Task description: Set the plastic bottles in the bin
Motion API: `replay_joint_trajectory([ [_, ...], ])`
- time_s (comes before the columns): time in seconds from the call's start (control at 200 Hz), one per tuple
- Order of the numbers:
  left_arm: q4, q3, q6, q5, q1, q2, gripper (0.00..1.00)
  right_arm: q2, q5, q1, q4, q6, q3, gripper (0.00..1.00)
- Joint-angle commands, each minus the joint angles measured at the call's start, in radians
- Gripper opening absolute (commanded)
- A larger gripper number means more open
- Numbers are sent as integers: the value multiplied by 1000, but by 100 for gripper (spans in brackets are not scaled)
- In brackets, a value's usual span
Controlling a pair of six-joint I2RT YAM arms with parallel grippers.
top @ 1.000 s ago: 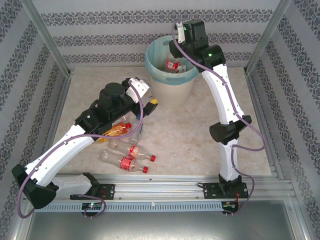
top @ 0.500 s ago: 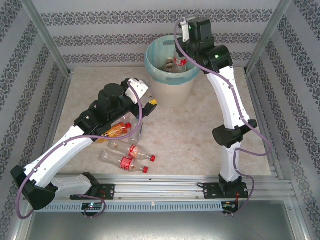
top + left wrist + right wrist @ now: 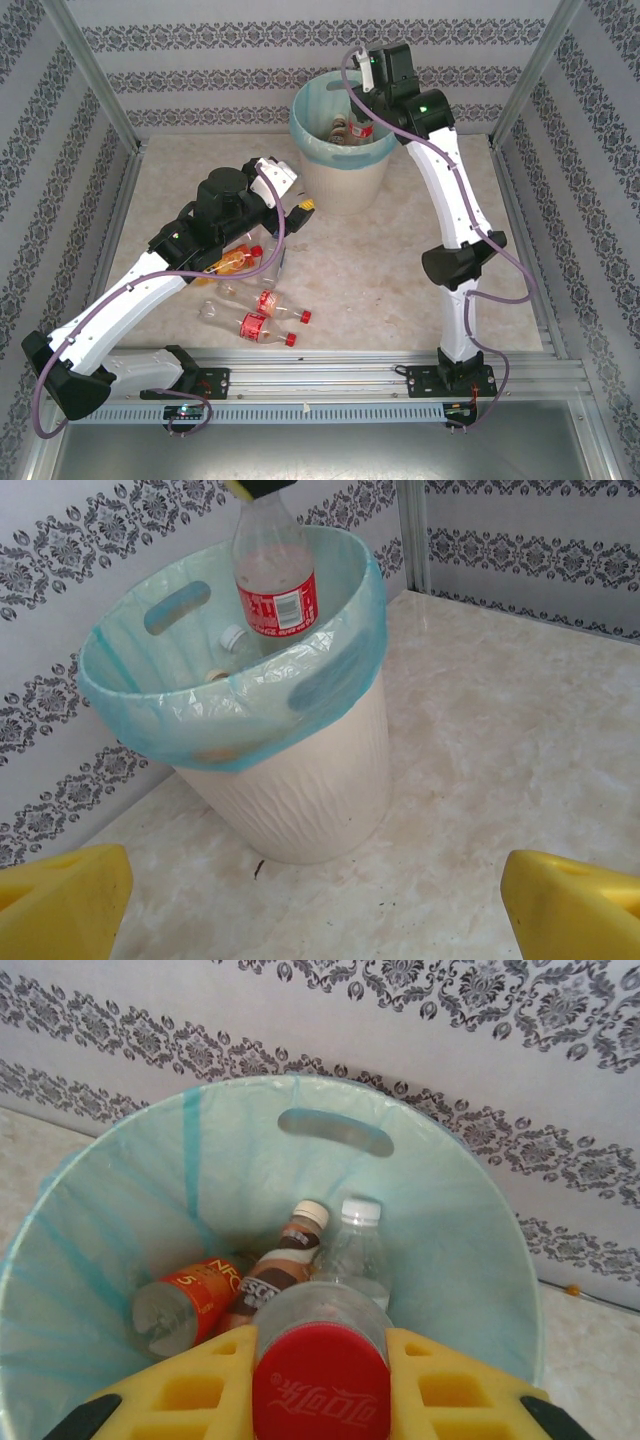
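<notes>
**Bottle (image 3: 277, 585) held over the bin (image 3: 340, 180)**

The right gripper (image 3: 320, 1385) clamps the red-capped bottle above the bin, far centre of the table. The left gripper (image 3: 318, 915) stands wide, holding nothing, just left of the bin. More bottles (image 3: 255, 322) lie near-left.

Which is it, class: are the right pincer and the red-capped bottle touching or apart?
Touching: right wrist view shows the right pincer's fingers pressed against the bottle's sides.

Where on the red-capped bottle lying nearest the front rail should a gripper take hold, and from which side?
The bottle is probably best gripped across its labelled middle, from straight above: it lies on its side on the table, cap pointing right.
</notes>
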Motion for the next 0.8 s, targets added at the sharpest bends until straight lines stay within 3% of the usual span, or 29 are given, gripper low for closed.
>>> replay_joint_trajectory([
  [0.0,45,-8,-22,12,14,-5,96,53,-16,-24,-129,7,-20,17],
  [0.34,44,-8,-21,14,14,2,96,115,-69,-38,-90,26,-59,14],
  [0.799,50,-17,-25,17,20,-6,96,-48,80,-6,-37,-51,55,13],
])
